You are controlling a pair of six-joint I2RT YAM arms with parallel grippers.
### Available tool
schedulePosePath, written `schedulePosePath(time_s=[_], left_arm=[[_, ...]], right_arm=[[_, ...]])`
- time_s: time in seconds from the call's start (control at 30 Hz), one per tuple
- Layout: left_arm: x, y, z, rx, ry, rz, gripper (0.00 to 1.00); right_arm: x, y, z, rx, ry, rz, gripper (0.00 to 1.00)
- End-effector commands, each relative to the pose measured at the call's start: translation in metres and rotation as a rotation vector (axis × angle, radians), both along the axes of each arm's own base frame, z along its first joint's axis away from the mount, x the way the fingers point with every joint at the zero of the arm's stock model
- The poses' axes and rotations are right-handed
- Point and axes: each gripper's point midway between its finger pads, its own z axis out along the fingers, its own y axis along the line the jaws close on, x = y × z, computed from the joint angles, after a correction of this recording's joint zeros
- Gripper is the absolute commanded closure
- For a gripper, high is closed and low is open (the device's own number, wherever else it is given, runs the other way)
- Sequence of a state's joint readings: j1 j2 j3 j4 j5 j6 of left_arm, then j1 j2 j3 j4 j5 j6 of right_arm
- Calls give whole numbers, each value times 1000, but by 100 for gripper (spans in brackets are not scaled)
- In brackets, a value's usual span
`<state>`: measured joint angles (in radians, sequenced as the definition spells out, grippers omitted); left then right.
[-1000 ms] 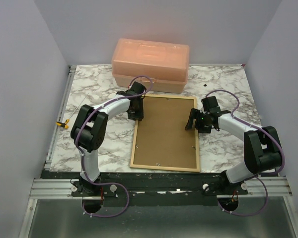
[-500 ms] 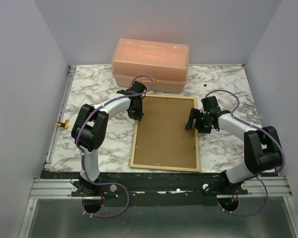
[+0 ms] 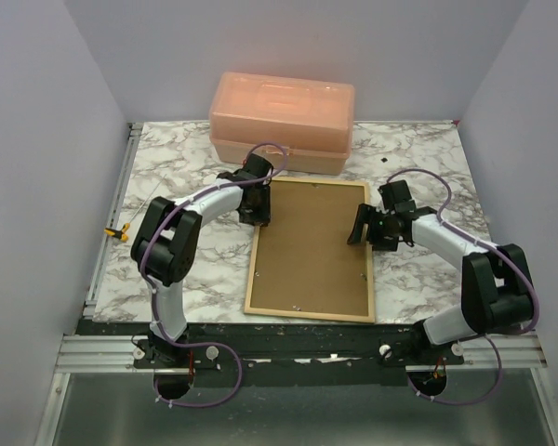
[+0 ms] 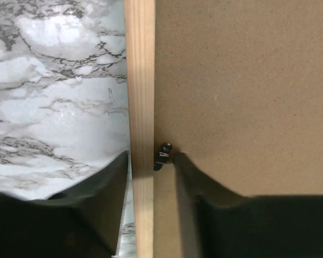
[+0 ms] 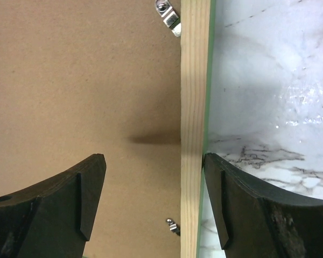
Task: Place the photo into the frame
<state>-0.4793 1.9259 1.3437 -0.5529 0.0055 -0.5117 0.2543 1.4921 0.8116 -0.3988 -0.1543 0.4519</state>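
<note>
The frame (image 3: 307, 315) lies face down on the marble table, pale wood back up, with a thin green edge (image 5: 210, 80) showing. A brown backing board (image 3: 312, 246) fills it. The photo is hidden. My left gripper (image 3: 257, 214) is at the frame's far left rail (image 4: 141, 80), partly open and astride it. One finger is on the marble side, the other on the board beside a small black clip (image 4: 163, 156). My right gripper (image 3: 361, 232) stands wide open over the right rail (image 5: 195, 80), its outer finger (image 5: 226, 199) against the rail's outside.
A peach plastic box (image 3: 283, 121) stands at the back, just beyond the frame's far end. A small yellow and black item (image 3: 119, 232) lies at the table's left edge. Silver clips (image 5: 169, 16) sit along the right rail's inner side.
My left gripper narrowed and then widened again at the left rail. The right arm's elbow has shifted slightly right and nearer. The frame has not moved.
</note>
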Motion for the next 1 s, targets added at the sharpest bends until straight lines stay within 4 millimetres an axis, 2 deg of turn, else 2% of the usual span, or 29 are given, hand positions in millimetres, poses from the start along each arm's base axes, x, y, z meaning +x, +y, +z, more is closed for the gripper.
schedulePosePath(time_s=[0.0, 0.17, 0.3, 0.47, 0.57, 0.67, 0.8, 0.97], left_arm=[[-15, -10, 5, -49, 14, -28, 48], [-14, -11, 21, -112, -6, -22, 42], [-14, -13, 35, -241, -17, -11, 41], [-11, -7, 52, -391, -37, 27, 41], [-9, 6, 53, -438, -43, 72, 41], [-8, 19, 53, -432, -55, 104, 41], [-10, 32, 52, -364, -72, 118, 41], [-9, 43, 48, -299, -79, 129, 41]], right_arm=[[0, 7, 30, 38, -44, 26, 19], [10, 19, 48, 73, -72, 46, 19], [21, 43, 54, 102, -83, 86, 19], [34, 93, 51, 108, -86, 170, 22], [42, 129, 47, 117, -87, 222, 26], [49, 163, 39, 137, -73, 269, 35], [62, 205, 37, 163, -87, 318, 45], [69, 237, 22, 160, -62, 356, 64]])
